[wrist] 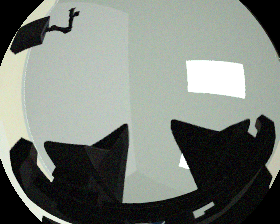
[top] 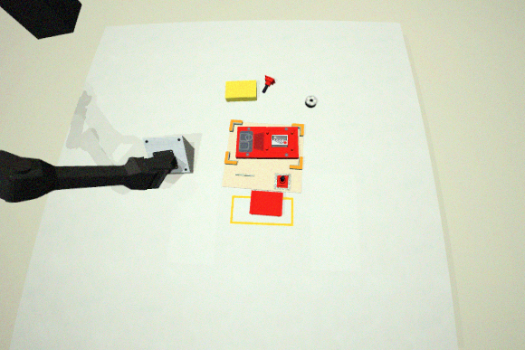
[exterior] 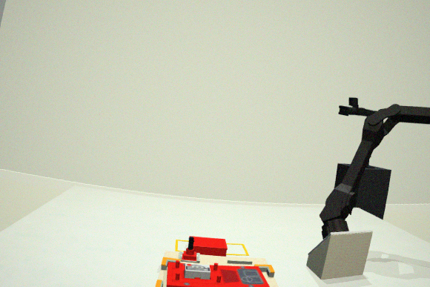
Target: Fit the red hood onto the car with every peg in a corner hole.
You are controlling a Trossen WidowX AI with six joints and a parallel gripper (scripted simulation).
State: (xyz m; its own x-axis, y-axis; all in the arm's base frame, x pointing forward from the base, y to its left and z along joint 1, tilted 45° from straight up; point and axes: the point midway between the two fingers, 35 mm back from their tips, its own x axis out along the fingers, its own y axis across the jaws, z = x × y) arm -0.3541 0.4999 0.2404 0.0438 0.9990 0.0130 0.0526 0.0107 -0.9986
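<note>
The red hood [top: 266, 203] [exterior: 210, 246] lies roof up on the table, partly inside a yellow outlined rectangle, beside the jig [top: 260, 182] [exterior: 215, 259]. The red chassis [top: 293, 153] [exterior: 230, 274] sits between the jig's orange corners. Its grey engine block [top: 279, 140] [exterior: 197, 271] is in place, with the four red pegs bare around it. My gripper [wrist: 149, 125] is open and empty in the wrist view, pointing at walls and a bright ceiling light. In the top and exterior views my arm runs out of frame away from the car, so the gripper is hidden there. The hood's corner holes are not visible.
A yellow block [top: 241, 90], a red piece with a black stem [top: 268, 82] and a small wheel [top: 310, 101] lie beyond the jig. A red piece with a black knob [top: 282, 181] [exterior: 190, 255] stands on the jig near the hood. A grey wedge [exterior: 348, 256] supports my arm.
</note>
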